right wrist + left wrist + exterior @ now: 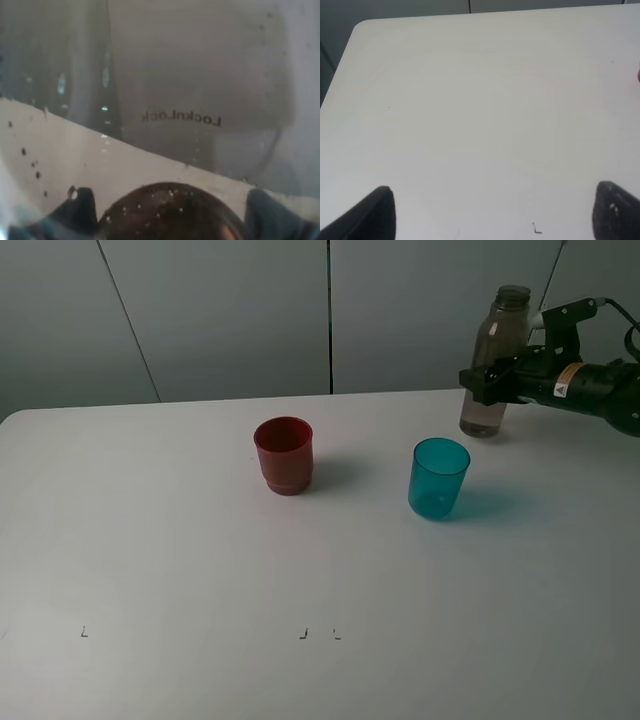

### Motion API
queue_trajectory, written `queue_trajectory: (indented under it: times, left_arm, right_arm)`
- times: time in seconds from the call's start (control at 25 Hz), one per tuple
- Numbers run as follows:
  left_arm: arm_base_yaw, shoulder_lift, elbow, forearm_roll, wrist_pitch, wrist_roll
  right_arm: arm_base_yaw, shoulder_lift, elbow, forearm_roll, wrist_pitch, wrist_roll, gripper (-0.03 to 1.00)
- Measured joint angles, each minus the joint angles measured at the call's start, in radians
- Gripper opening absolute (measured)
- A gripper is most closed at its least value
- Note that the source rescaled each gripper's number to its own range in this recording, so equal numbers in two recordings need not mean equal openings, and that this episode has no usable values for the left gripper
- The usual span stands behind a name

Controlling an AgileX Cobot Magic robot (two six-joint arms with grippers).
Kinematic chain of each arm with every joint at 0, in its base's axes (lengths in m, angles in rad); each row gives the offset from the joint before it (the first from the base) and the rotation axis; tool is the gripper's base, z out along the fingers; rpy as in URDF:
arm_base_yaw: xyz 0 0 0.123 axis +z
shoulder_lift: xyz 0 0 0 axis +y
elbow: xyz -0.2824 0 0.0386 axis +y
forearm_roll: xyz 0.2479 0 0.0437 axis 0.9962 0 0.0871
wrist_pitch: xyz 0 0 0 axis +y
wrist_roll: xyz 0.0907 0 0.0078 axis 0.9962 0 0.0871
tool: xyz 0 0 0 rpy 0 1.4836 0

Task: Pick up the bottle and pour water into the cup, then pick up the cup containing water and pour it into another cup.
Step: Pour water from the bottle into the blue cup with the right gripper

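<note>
The smoky grey-brown bottle (pixel 486 416) stands at the back right of the white table (pixel 180 540), leaning slightly, with some water in its lower part. My right gripper (pixel 487 380) reaches in from the right and is shut around the bottle's middle. The right wrist view is filled by the bottle's wall (pixel 190 85) with mirrored lettering. The teal tumbler (pixel 438 478) stands upright in front of the bottle. The dark red cup (pixel 284 455) stands upright to the left of the tumbler. My left gripper (pixel 492 215) is open over bare table and is not in the exterior view.
Grey wall panels (pixel 230 310) rise just behind the table's far edge. Small black marks (pixel 303 634) lie near the table's front. A sliver of the red cup (pixel 638 75) shows at the edge of the left wrist view.
</note>
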Motion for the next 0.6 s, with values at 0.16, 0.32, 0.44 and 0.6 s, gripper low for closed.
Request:
queue_trajectory:
  times: [0.16, 0.32, 0.44, 0.6]
  left_arm:
    - [0.000, 0.000, 0.000, 0.000, 0.000, 0.000]
    - [0.000, 0.000, 0.000, 0.000, 0.000, 0.000]
    - [0.000, 0.000, 0.000, 0.000, 0.000, 0.000]
    - [0.000, 0.000, 0.000, 0.000, 0.000, 0.000]
  right_arm:
    - [-0.016, -0.054, 0.061, -0.002, -0.005, -0.055, 0.01]
    - [-0.016, -0.075, 0.101, -0.021, -0.018, -0.125, 0.01]
    - [-0.016, -0.086, 0.123, -0.024, -0.027, -0.245, 0.00]
    - [-0.016, -0.098, 0.134, -0.027, -0.040, -0.358, 0.00]
